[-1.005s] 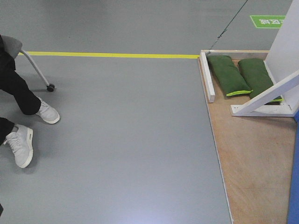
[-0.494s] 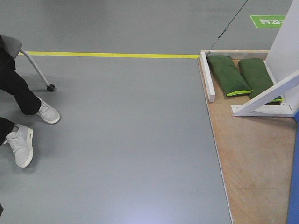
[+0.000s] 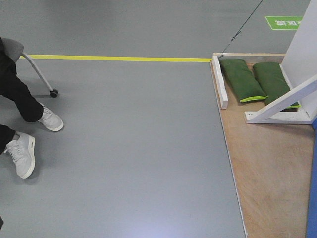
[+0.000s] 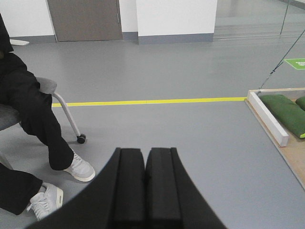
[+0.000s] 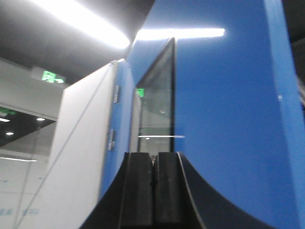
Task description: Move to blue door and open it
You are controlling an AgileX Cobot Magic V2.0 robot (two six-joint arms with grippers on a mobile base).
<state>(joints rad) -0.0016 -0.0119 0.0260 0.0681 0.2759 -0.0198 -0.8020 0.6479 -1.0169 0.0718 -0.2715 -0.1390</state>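
Observation:
The blue door (image 5: 224, 119) fills the right half of the right wrist view as a glossy blue panel. A narrow dark gap with reflections runs down beside it. Its handle is out of view. In the front view only a blue strip of the door (image 3: 312, 198) shows at the right edge. My right gripper (image 5: 153, 155) is shut and empty, pointing at the gap close to the panel. My left gripper (image 4: 145, 150) is shut and empty, held over the grey floor away from the door.
A wooden platform (image 3: 267, 168) carries white diagonal braces (image 3: 285, 101), a white beam (image 3: 220, 82) and two green sandbags (image 3: 241, 79). A seated person's white shoes (image 3: 22, 153) and a chair caster (image 3: 53, 92) are at the left. A yellow floor line (image 3: 119, 58) crosses behind.

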